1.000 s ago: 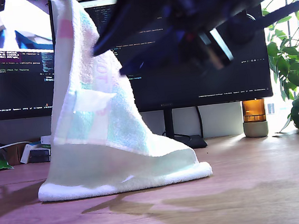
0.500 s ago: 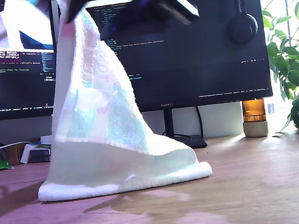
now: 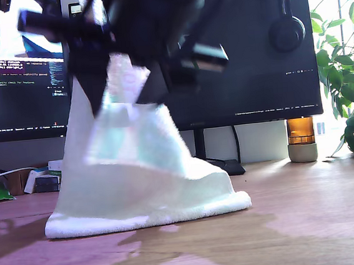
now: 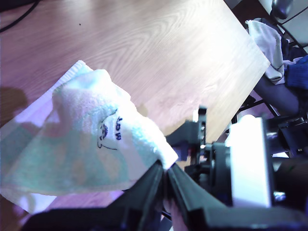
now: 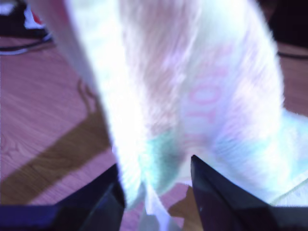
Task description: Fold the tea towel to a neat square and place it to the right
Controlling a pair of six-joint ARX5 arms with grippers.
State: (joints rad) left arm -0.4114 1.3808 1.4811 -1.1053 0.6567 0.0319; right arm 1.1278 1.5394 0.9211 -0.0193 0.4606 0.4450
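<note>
Both grippers at the tea towel, which hangs lifted above the desk.

My first gripper (image 4: pixel 165 179) has its jaws pinched tight on a corner of the tea towel (image 4: pixel 86 144), beside the small dark printed mark (image 4: pixel 109 132). My second gripper (image 5: pixel 154 180) has its jaws spread, with cloth hanging between them. In the exterior view the towel (image 3: pixel 149 173) drapes from the blurred arms, its lower edge resting on the wooden desk (image 3: pixel 311 220) before the monitor (image 3: pixel 264 61).

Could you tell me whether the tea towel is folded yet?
Not yet: the tea towel hangs lifted, pinched by my first gripper, its lower edge on the desk.
</note>
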